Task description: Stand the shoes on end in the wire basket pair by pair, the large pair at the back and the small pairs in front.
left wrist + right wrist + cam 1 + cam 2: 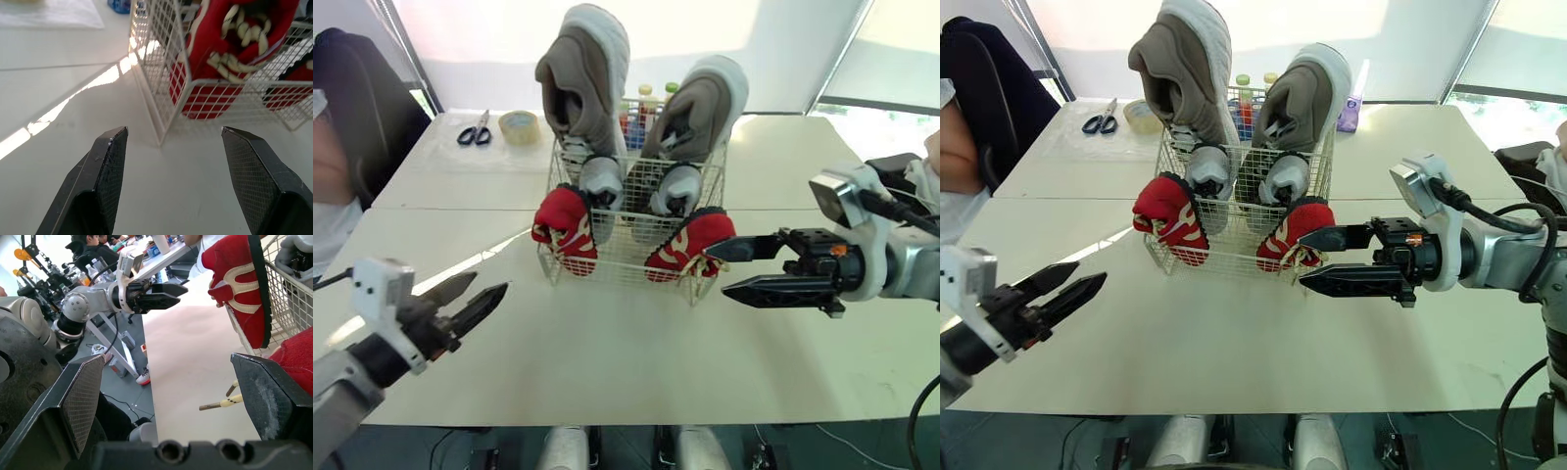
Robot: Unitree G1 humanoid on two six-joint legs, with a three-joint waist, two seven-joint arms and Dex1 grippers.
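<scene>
White tabletop [626, 362] runs under everything I can see, with bright windows behind it. My landmark is the wire basket [625, 257], set in the middle of the table.

At the back of the basket stand two large grey-brown sneakers [582, 73] on end, rising well above the rim. Just in front of them is a pair of small grey shoes [600, 181], also upright. A pair of small red shoes [566, 225] with cream laces takes the front row, one at each front corner, both tilted outward over the rim.

Behind the basket I see a few bottles [641, 108]. Well off to its back left lie black-handled scissors [475, 132] and a roll of tape [519, 125], near each other.

The left gripper [489, 284] hovers over the table to the front left of the basket, well apart from it, fingers [105, 166] partly open and holding nothing. The right gripper [717, 269] sits at the basket's front right corner, just beside the red shoe there, its fingers parted and empty. I cannot tell whether its upper finger touches that shoe.
</scene>
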